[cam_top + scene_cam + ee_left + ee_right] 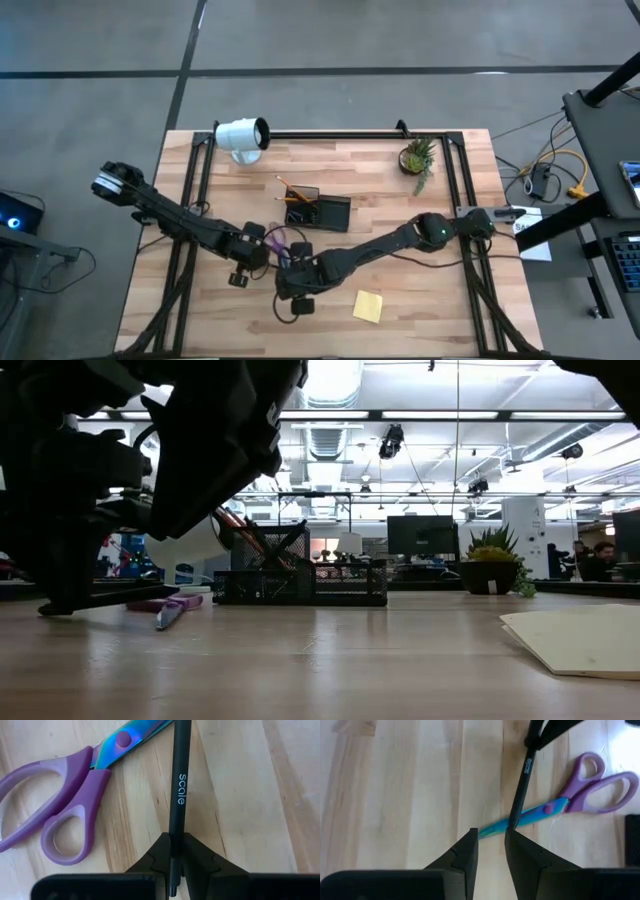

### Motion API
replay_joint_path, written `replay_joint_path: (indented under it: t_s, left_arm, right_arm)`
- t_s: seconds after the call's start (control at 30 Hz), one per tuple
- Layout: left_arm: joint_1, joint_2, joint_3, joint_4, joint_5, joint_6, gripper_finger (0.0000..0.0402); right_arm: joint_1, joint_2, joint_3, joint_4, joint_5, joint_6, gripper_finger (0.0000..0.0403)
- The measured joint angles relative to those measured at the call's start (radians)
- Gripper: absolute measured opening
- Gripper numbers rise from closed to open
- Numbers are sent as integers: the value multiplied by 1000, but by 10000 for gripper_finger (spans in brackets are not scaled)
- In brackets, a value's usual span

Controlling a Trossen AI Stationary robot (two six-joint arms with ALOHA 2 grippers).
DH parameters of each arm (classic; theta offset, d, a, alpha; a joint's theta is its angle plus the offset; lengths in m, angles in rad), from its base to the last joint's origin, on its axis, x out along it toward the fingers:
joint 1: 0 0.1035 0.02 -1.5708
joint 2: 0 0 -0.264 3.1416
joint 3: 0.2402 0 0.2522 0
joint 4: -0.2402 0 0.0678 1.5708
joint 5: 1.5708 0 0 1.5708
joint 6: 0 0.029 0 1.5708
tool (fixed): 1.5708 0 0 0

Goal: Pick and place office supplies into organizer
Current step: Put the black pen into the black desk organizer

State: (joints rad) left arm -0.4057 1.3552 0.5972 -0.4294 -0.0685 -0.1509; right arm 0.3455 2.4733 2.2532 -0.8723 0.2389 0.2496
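The left gripper (176,851) grips a black pen (179,785) above the scissors (75,790), near the organizer (317,212). The right gripper (491,845) hovers open at the blades (530,815); both arms are crowded, so they may collide.

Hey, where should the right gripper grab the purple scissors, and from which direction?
Grip the scissors across the closed blades just ahead of the pivot, coming straight down. They lie flat on the table, and the blades are narrow while the handle loops spread wide. The open right gripper is near the blade tip. Mind the black pen in the left gripper, which crosses the blades.
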Motion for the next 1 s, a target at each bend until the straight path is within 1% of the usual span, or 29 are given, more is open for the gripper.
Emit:
replay_joint_path:
  t_s: [0.27, 0.43, 0.6, 0.8, 1.0]
  left_arm:
    - [-2, 1, 0, 4, 0, -26, 15]
    - [-2, 1, -8, 41, -7, -26, 15]
    - [-2, 1, -9, 71, -12, -26, 15]
    - [-2, 1, -12, 91, -16, -26, 15]
    - [-2, 0, -13, 108, -16, -26, 15]
  right_arm:
    - [0, -2, -56, 18, -3, 71, 79]
    - [-18, -2, -97, 80, 18, 91, 88]
    - [-40, -2, -136, 93, 23, 109, 101]
    - [-43, -1, -150, 105, 23, 109, 114]
    - [-51, -1, -150, 144, 24, 93, 106]
